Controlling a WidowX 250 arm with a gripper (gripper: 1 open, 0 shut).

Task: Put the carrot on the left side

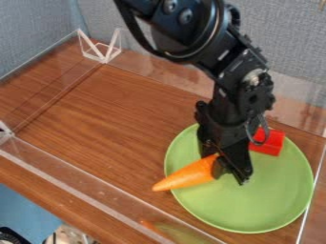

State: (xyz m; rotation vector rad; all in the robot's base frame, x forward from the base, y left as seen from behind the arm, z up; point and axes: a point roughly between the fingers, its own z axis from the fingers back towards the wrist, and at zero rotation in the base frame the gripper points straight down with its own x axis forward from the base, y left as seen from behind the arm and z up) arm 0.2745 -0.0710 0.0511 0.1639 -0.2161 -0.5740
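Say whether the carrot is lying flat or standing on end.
Lying: the carrot stretches lengthwise across the rim of the green plate.

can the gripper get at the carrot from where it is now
Very likely yes: the gripper is already down at the thick end of the carrot, and the red block sits behind, out of the way.
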